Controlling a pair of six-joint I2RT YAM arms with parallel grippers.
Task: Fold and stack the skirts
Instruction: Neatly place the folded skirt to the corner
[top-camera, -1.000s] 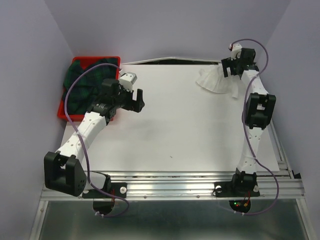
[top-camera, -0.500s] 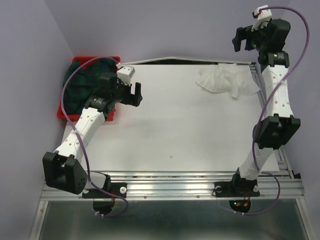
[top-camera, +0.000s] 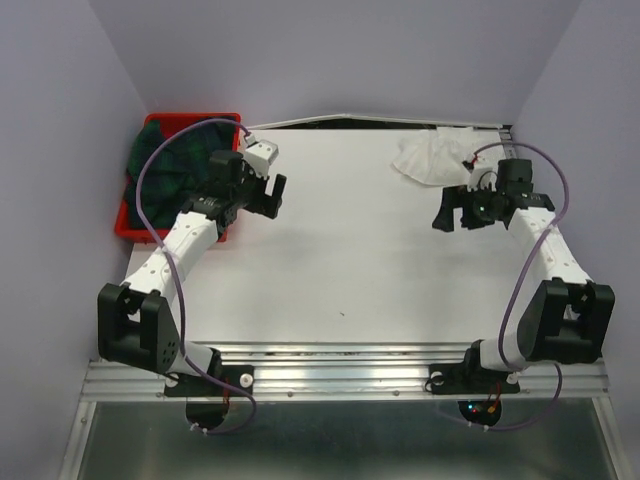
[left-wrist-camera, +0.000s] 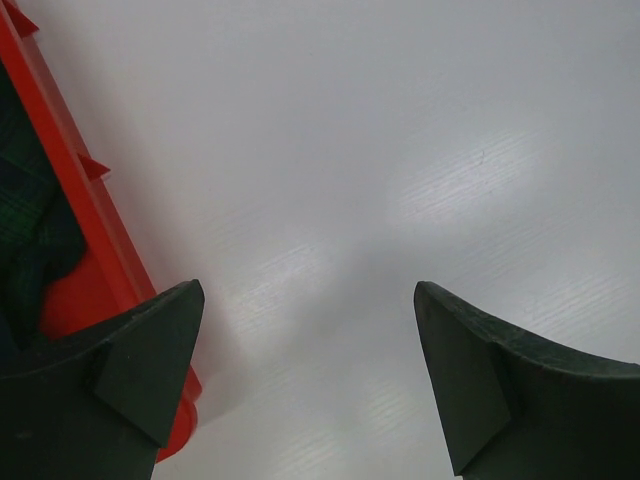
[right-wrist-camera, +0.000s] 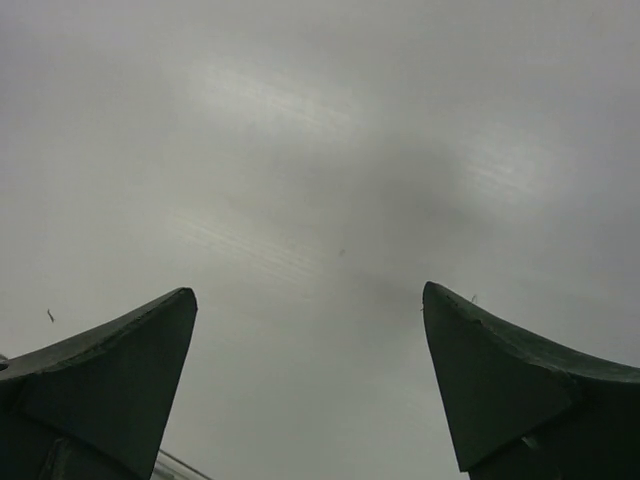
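The dark green-and-navy plaid skirt (top-camera: 172, 165) lies bunched in the red tray (top-camera: 128, 225) at the far left. A strip of it (left-wrist-camera: 22, 205) also shows in the left wrist view. The thin white skirt (top-camera: 428, 158) lies crumpled on the table at the far right. My left gripper (top-camera: 272, 197) is open and empty over the table, just right of the tray. In its wrist view the left gripper (left-wrist-camera: 305, 300) has bare table between the jaws. My right gripper (top-camera: 452, 214) is open and empty, low over the table just in front of the white skirt. Its wrist view (right-wrist-camera: 308, 295) shows only table.
The tray's red rim (left-wrist-camera: 85, 190) runs beside my left finger. The white table (top-camera: 340, 260) is walled by lilac panels on three sides. A metal rail (top-camera: 350, 375) with both arm bases runs along the near edge.
My right arm has swung down from high above the back wall to low over the table in front of the white skirt. My left gripper has shifted slightly beside the tray.
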